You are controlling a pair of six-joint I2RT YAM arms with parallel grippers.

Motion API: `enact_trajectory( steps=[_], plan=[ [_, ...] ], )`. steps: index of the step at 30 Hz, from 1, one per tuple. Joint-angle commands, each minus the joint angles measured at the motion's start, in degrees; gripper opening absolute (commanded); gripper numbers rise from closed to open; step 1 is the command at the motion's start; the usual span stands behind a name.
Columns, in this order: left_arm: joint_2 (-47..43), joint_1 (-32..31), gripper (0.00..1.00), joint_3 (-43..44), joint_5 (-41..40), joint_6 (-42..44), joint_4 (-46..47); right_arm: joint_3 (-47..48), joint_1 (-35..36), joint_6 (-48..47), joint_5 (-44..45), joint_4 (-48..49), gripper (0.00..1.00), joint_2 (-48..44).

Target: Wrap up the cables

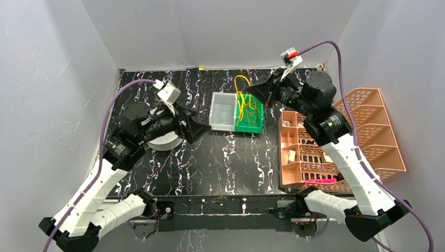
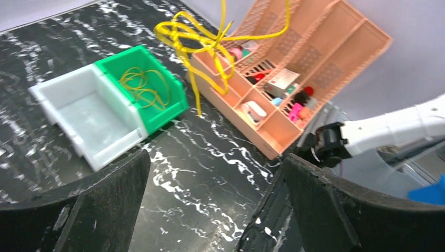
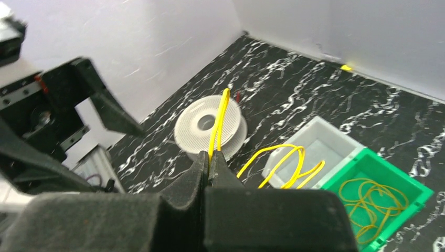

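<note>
My right gripper is shut on a yellow cable that runs up between its fingers and loops down toward the bins. From above, that cable hangs from the right gripper over the green bin. More yellow cables lie coiled inside the green bin. The white perforated spool lies flat on the table, and from above the left arm partly hides the spool. My left gripper is open and empty, high over the table, facing the hanging cable.
A clear white bin adjoins the green bin's left side. A pink divided organizer with small items fills the right side. White walls enclose the black marbled table on three sides.
</note>
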Motion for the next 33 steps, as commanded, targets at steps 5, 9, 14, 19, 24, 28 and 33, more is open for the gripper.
enact_trajectory(
  steps=[5,9,14,19,24,28,33],
  plan=[
    [2.5,-0.4,0.98,1.1,19.6,-5.9,10.8,-5.1,-0.2,-0.2,-19.3,5.1,0.00,-5.3],
    [3.6,-0.3,0.96,0.7,24.2,-8.2,15.0,-9.4,-0.1,2.4,-26.6,8.9,0.00,-6.8],
    [6.2,-0.3,0.90,-0.3,29.1,-11.7,20.4,-13.1,-0.1,7.2,-34.5,15.4,0.00,-7.7],
    [8.5,-0.7,0.83,-3.3,33.0,-16.7,28.7,-14.8,0.3,10.5,-37.1,18.8,0.00,-7.7],
    [10.3,-2.0,0.78,-5.0,34.3,-20.0,34.4,-16.5,0.9,14.0,-38.5,23.3,0.00,-7.7],
    [12.1,-5.0,0.76,-5.8,35.0,-21.3,37.4,-17.2,1.3,15.9,-39.0,26.6,0.00,-7.7],
    [12.5,-8.3,0.75,-8.7,31.5,-12.0,28.4,-16.1,1.6,17.4,-39.6,28.7,0.00,-9.1]
  ],
)
